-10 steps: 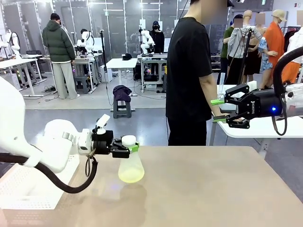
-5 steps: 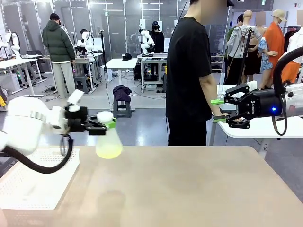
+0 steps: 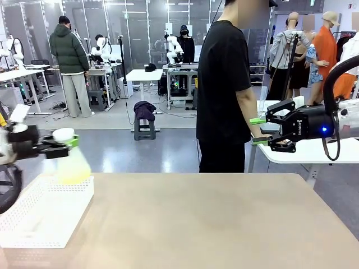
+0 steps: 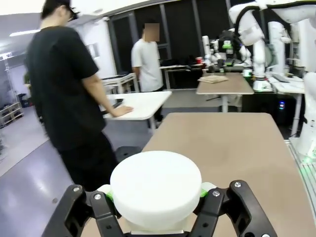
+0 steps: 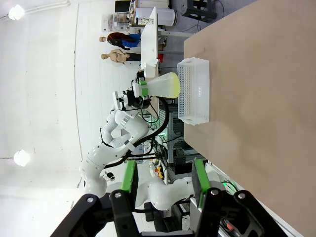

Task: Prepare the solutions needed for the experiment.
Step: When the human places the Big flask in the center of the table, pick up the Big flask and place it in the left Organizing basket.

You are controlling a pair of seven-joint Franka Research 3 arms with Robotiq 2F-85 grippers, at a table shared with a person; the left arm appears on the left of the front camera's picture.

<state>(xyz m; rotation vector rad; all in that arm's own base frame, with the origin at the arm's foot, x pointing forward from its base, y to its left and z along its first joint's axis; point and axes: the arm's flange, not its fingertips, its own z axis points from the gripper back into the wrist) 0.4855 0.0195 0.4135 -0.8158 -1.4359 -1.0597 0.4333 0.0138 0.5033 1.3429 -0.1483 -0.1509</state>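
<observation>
The left gripper is clamped on the narrow neck of the flask, just under its white cap. The flask hangs upright, clear of the table, above the far edge of the white perforated basket at the table's left end. A small amount of pale yellow-green liquid lies in the flask's wide bottom.

Against the earlier frames, the left arm has carried the flask leftward and higher: a second ago it hung low over the tabletop left of the middle, half a second ago it was nearer the left edge, and now it sits over the basket, with most of the arm beyond the picture's left edge. The grip on the neck is unchanged.

In the left wrist view the gripper shows its fingers pressed against either side of the neck, with the cap directly in front of the camera.

The right gripper is held in the air at the right side, pointing left, level with the forearm of the person in the black shirt standing at the far edge. Its fingers stand apart with nothing between them, and it has not moved across the three front frames. In the right wrist view, its green pads are likewise parted around empty space, and the flask appears far off beside the basket.
</observation>
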